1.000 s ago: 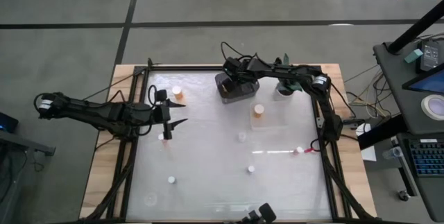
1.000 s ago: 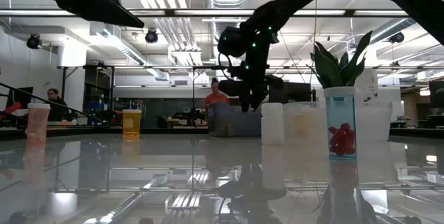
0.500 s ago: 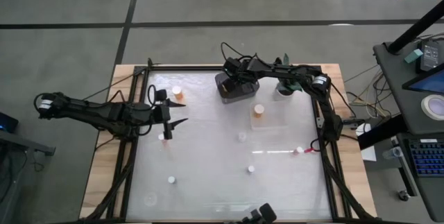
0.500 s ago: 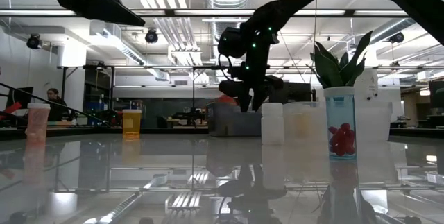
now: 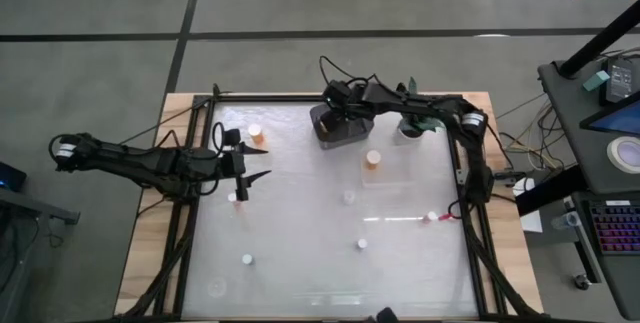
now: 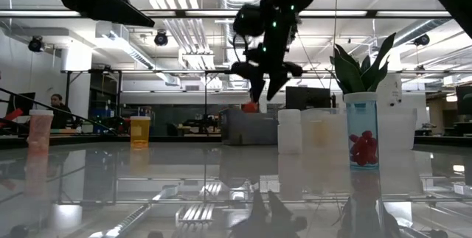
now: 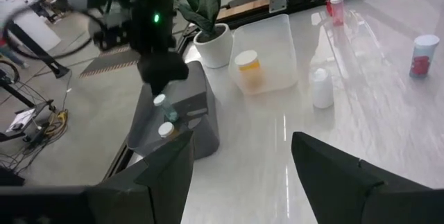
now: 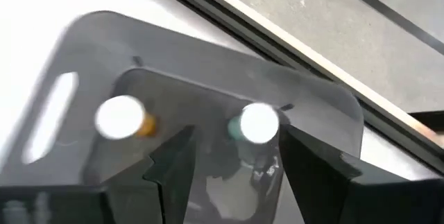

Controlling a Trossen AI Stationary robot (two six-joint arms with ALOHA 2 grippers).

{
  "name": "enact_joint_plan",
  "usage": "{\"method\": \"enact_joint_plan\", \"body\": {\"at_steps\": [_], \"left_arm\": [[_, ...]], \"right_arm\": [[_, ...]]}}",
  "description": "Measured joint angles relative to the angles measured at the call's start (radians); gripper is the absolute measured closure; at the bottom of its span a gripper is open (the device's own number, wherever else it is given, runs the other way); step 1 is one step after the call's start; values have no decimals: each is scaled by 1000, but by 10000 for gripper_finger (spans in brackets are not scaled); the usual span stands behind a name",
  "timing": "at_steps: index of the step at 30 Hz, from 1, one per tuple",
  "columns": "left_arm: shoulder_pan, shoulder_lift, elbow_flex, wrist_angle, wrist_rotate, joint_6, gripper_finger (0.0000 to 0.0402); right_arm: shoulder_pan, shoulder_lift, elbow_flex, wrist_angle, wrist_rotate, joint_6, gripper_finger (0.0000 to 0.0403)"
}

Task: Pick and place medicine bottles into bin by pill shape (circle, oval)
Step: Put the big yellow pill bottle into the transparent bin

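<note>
My right gripper (image 5: 345, 115) hangs open and empty over the dark grey bin (image 5: 340, 129) at the table's far side. The right wrist view shows two bottles standing in the bin, an orange white-capped bottle (image 8: 123, 118) and a teal-tinted white-capped bottle (image 8: 258, 123). My left gripper (image 5: 254, 185) is open and empty at the table's left, beside a pinkish-orange white-capped bottle (image 5: 232, 197). An orange bottle (image 5: 372, 159) stands in the clear bin (image 5: 392, 175). Other bottles stand loose on the table: an orange bottle (image 5: 256, 133), white bottles (image 5: 348, 197) (image 5: 362, 244) (image 5: 246, 259), and a bottle with red pills (image 5: 432, 217).
A green potted plant (image 5: 410, 123) stands right of the grey bin, behind the clear bin. In the low view the plant (image 6: 361, 65) rises behind a clear bottle of red pills (image 6: 361, 138). A person sits in the room at the far left (image 6: 57, 109).
My right gripper has risen above the grey bin, staying over it. My left arm has kept still.
</note>
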Motion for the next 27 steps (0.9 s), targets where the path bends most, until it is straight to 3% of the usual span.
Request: {"method": "enact_joint_plan", "body": {"at_steps": [21, 27], "left_arm": [[0, 0, 0, 3, -1, -21, 175], [0, 5, 0, 2, -45, -60, 175]], "right_arm": [[447, -41, -11, -108, 0, 22, 229], [535, -41, -32, -107, 0, -27, 237]]}}
